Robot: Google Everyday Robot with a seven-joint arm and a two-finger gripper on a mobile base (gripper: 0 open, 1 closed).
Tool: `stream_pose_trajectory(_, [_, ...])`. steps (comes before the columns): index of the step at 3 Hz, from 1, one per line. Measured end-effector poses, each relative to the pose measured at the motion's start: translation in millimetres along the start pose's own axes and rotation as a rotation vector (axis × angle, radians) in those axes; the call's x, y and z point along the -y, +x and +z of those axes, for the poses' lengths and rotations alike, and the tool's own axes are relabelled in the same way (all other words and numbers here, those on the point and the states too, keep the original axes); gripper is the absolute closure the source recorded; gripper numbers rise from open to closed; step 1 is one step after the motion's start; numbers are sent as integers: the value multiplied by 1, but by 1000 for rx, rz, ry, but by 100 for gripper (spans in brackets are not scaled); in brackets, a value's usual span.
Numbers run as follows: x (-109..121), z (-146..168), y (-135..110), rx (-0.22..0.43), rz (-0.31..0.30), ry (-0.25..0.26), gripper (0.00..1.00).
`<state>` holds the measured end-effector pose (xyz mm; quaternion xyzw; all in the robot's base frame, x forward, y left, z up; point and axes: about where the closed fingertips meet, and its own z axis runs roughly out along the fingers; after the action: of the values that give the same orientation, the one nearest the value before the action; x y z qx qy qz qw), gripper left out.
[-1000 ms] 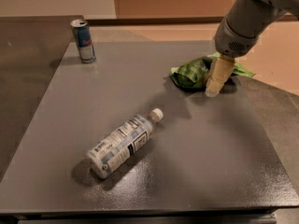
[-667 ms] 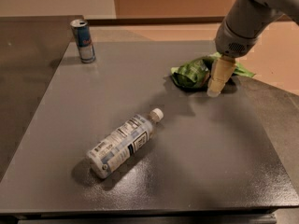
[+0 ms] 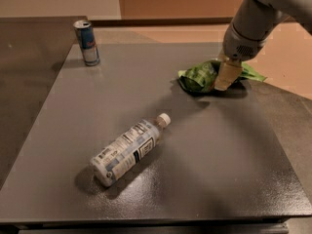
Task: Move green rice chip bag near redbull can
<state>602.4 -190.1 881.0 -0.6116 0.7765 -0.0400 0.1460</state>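
The green rice chip bag [image 3: 200,77] lies crumpled on the grey table at the right, far side. My gripper [image 3: 226,76] comes down from the upper right and sits on the bag's middle, covering part of it. The redbull can [image 3: 87,42] stands upright at the table's far left corner, well apart from the bag and the gripper.
A clear plastic bottle [image 3: 127,149] with a white label and white cap lies on its side near the middle front of the grey table [image 3: 234,169]. The table's right edge runs close behind the bag. A darker surface adjoins on the left.
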Motion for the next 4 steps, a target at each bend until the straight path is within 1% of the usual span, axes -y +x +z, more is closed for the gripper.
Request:
stream_pose_trajectory(1, [1,0,-3,-2,-6,-6,64])
stream_pose_trajectory(2, [4,-8,-16,23,-12,1,88])
stream_pose_trajectory(3, [7,-23,-47,80,-55,18,100])
stream_pose_trajectory(4, [9,-38,-89,147,-122,50,100])
